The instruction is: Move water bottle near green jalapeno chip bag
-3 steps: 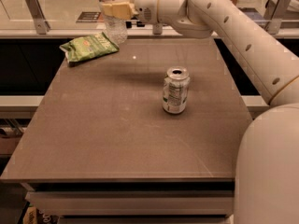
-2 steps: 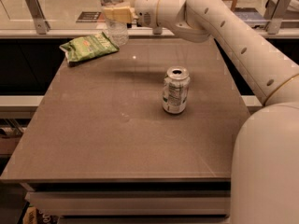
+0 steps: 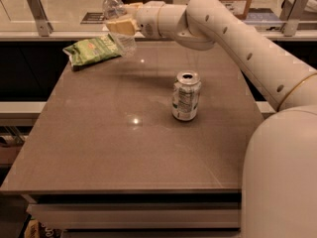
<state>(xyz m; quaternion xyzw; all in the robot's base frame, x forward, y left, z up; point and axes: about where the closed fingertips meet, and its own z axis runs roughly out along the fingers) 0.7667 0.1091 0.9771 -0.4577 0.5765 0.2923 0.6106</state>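
The water bottle, clear ribbed plastic with a white cap, is held tilted at the table's far left, its base just above the tabletop. My gripper is shut on the bottle's middle, the arm reaching in from the right. The green jalapeno chip bag lies flat at the far left corner of the table, right beside and partly under the bottle's lower end.
A silver drink can stands upright right of the table's middle. A counter with metal brackets runs behind the table. My arm spans the far right side.
The gripper has carried the bottle a little to the left, closer to the chip bag. The can and the bag have not moved.
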